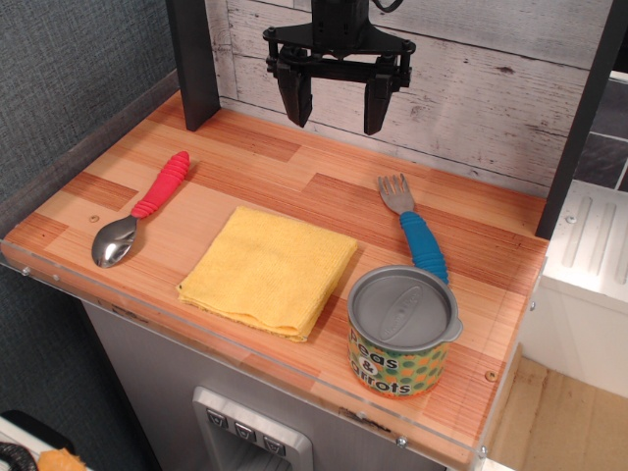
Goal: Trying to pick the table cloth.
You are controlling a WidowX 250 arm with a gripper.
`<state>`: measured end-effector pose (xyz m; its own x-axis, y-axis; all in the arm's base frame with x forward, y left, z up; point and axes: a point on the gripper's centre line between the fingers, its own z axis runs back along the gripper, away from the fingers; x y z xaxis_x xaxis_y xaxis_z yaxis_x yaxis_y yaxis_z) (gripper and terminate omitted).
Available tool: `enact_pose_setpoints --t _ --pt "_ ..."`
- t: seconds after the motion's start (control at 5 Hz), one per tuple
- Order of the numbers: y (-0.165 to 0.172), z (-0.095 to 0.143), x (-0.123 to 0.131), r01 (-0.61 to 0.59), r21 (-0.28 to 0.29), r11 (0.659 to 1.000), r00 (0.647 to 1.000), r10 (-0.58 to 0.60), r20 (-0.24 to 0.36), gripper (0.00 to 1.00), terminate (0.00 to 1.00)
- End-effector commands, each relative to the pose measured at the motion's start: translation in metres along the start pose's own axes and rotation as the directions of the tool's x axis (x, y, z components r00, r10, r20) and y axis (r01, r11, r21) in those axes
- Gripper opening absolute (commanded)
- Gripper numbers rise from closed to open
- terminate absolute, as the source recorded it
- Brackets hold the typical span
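table cloth [269, 270] flat, corners diagonal, claw [336, 106] above

A folded, fuzzy yellow terry table cloth [269, 270] lies flat at the centre of the wooden table [294, 172]. At twelve o'clock the black gripper [335, 103] hangs above the tabletop, fingers spread and empty. A red-handled metal spoon [142, 209] lies at nine o'clock, a blue-handled fork [413, 227] at two, and a green-labelled can [402, 332], apparently just clear of the cloth, at four.
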<state>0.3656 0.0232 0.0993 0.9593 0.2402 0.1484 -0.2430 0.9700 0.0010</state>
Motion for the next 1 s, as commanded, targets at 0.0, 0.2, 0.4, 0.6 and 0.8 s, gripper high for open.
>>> enact_pose_setpoints --t 0.0,0.2,0.4,0.6,0.8 --pt "0.000 0.000 0.000 0.000 0.000 1.000 1.000 0.000 0.000 1.00 0.00" --pt "0.009 0.007 -0.015 0.009 0.014 1.000 1.000 -0.009 -0.002 1.00 0.00" --pt "0.020 0.003 -0.040 0.016 0.009 1.000 1.000 -0.015 -0.013 1.00 0.00" --pt "0.035 -0.001 -0.066 -0.008 -0.012 1.000 1.000 0.008 -0.023 1.00 0.00" --pt "0.046 -0.006 -0.090 -0.030 -0.013 0.999 0.999 0.030 -0.039 1.00 0.00"
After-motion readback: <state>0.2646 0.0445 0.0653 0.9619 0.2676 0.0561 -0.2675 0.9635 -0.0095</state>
